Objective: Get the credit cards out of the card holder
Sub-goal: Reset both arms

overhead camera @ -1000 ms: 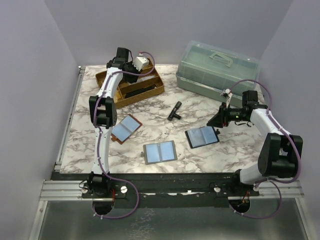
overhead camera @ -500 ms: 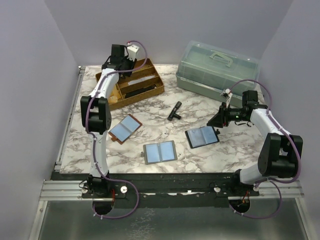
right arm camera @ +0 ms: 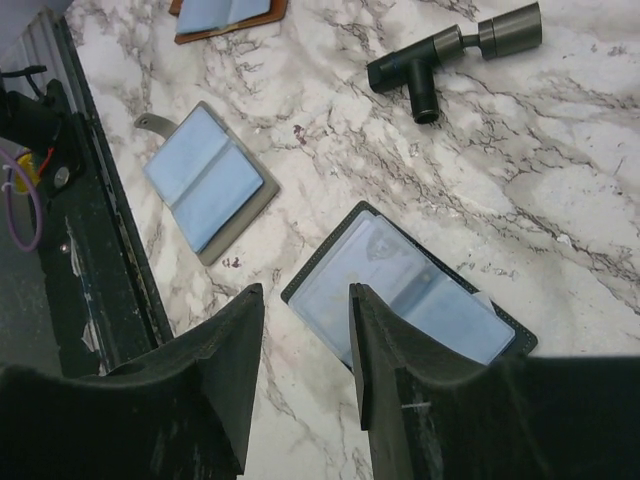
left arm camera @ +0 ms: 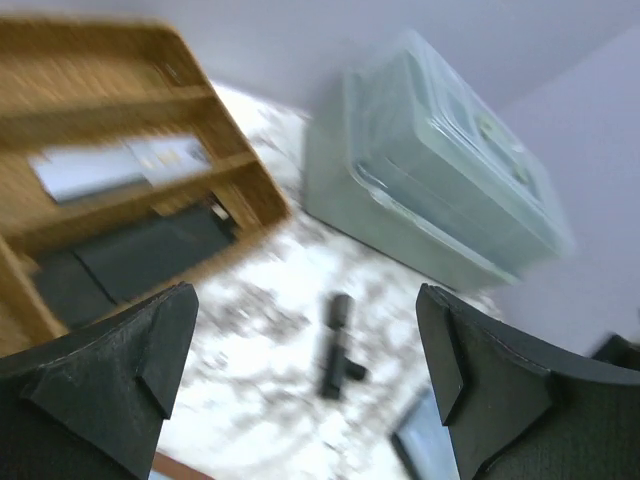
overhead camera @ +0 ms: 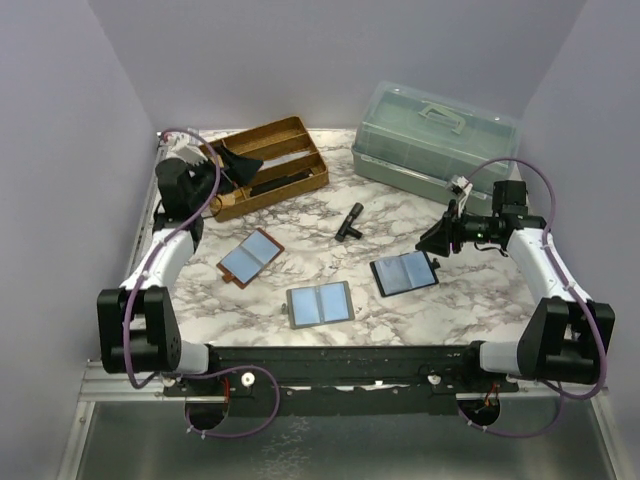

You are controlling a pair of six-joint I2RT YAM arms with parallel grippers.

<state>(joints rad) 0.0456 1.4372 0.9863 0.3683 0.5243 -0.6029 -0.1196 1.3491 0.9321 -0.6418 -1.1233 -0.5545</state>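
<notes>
Three card holders lie spread open on the marble table: a brown one (overhead camera: 250,258), a grey one (overhead camera: 320,303) and a black one (overhead camera: 405,273), each showing plain light-blue sleeves. My right gripper (right arm camera: 305,295) hovers well above the black holder's (right arm camera: 410,290) back edge, open, nothing between its fingers. My left gripper (overhead camera: 238,160) hangs over the left end of the wooden tray (overhead camera: 290,140), jaws wide open and empty. In the blurred left wrist view, two pale flat cards (left arm camera: 95,170) lie in a tray compartment.
A black T-shaped tool (overhead camera: 349,221) lies mid-table. A translucent green lidded box (overhead camera: 435,140) stands at the back right. The tray also holds dark items (left arm camera: 140,250). The grey holder (right arm camera: 205,180) and brown holder (right arm camera: 225,15) lie to the black one's left.
The left arm has risen higher above the tray, and its jaws have opened wide. The right gripper's jaws have opened a little over the black holder.
</notes>
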